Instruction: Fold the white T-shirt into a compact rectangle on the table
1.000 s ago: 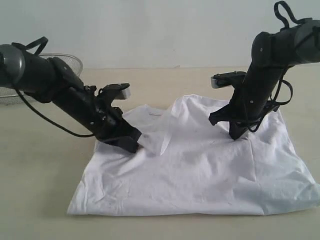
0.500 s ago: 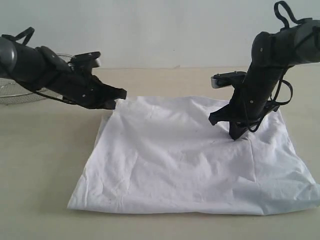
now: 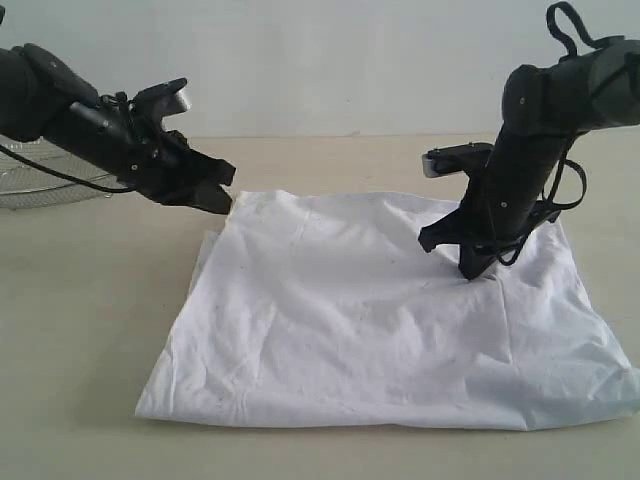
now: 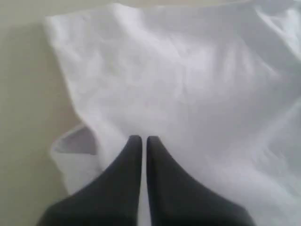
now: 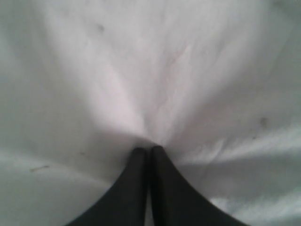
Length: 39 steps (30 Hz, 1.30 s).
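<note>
The white T-shirt (image 3: 370, 320) lies spread flat on the table (image 3: 80, 330), plain white side up, no lettering showing. My left gripper (image 3: 224, 200) is shut and hovers at the shirt's far left corner. In the left wrist view its tips (image 4: 143, 139) sit over the cloth (image 4: 188, 80), with no fabric seen between them. My right gripper (image 3: 474, 275) is shut, tips down on the shirt's far right part. In the right wrist view creases in the cloth (image 5: 141, 70) run together at the gripper (image 5: 149, 149), so it is pinching the shirt.
A round wire-mesh basket (image 3: 30, 185) stands at the far left behind my left arm. Bare tabletop surrounds the shirt on the left, front and back. A small fold of cloth (image 4: 75, 141) sits at the shirt's edge by the left gripper.
My left gripper moved from the shirt's middle left back to the far left corner, and the bunched fold there got pulled out flat. The right gripper stayed put.
</note>
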Tool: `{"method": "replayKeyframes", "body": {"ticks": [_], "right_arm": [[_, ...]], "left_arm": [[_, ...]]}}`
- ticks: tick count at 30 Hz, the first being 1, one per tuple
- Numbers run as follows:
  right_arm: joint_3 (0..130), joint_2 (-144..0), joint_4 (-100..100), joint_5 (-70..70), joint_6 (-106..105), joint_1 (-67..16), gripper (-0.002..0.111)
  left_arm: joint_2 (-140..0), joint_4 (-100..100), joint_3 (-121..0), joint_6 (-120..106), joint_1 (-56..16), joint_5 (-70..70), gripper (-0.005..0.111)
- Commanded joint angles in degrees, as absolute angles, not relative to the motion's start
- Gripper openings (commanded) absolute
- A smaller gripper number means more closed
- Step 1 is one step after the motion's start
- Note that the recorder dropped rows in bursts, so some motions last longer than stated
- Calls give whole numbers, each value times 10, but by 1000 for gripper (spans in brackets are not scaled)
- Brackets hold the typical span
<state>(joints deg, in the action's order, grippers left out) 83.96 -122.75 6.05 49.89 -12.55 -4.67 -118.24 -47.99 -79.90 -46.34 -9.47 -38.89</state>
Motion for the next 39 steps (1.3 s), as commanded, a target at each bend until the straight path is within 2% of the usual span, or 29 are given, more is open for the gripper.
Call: {"method": "replayKeyframes", "body": {"ticks": [1,8,15,19,22,25,27,29,39], "right_arm": [[813,-1170,-27,504,-64,-38,0],[705,-1032,-33,488,-76,83,0],[678,-1027,278,595,-386,243,0],[678,-1054,356,625,-408,282,1],[678,-1078,363,627,-408,285,12],[678,-1103,369,625,-408,285,37],[678,-1119,369,608,-408,285,60],[678,-1133,369,596,-408,285,72],[678,-1218,381,570,-408,263,73]], "left_arm": [[-1162,-485,-791,-484,-107,-451,5],[-1162,-519,-717,-512,-107,-462,5],[-1164,-650,-629,-593,-107,-405,5],[-1164,-650,-597,-593,-107,-346,5],[-1164,-651,-584,-584,-106,-334,5],[-1164,-651,-576,-584,-106,-340,5],[-1164,-651,-574,-584,-106,-346,5],[-1164,-651,-574,-584,-106,-346,5],[-1164,-651,-574,-580,-106,-356,5]]}}
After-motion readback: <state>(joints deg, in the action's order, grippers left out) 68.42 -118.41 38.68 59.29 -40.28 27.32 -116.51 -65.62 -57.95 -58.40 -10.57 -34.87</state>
